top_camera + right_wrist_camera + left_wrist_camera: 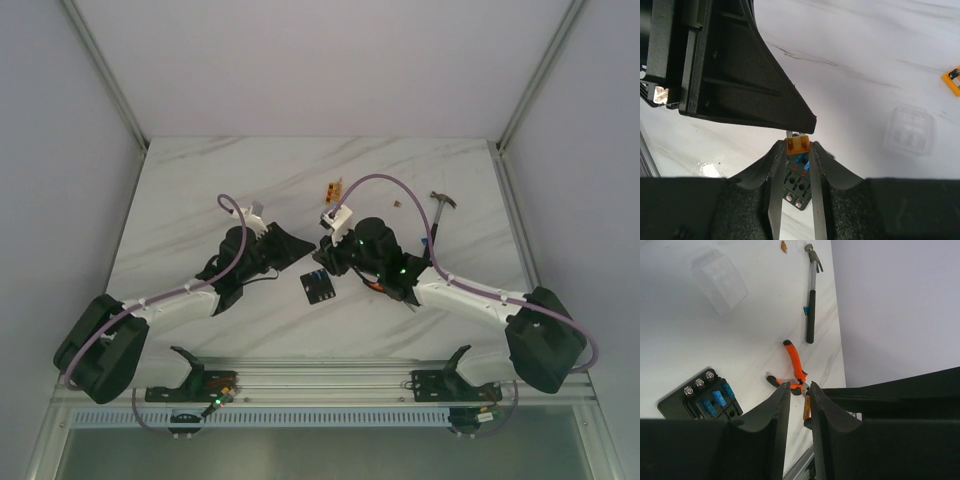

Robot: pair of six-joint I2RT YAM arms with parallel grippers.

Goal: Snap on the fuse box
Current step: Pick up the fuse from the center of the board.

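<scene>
Right wrist view: right claw (800,149) pinching a small orange fuse (799,144) above the fuse box (796,186).
Fuse box lies flat on the desk (865,60) between both arms, directly beneath the fuse; a clear cover (907,129) lies apart from it. Left claw (799,390) shows only a narrow slit between its fingers, gripping nothing visible.

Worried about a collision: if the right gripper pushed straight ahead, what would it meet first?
Probably the left gripper, whose black finger sits just beyond the orange fuse the right gripper holds; depth is unclear.
</scene>
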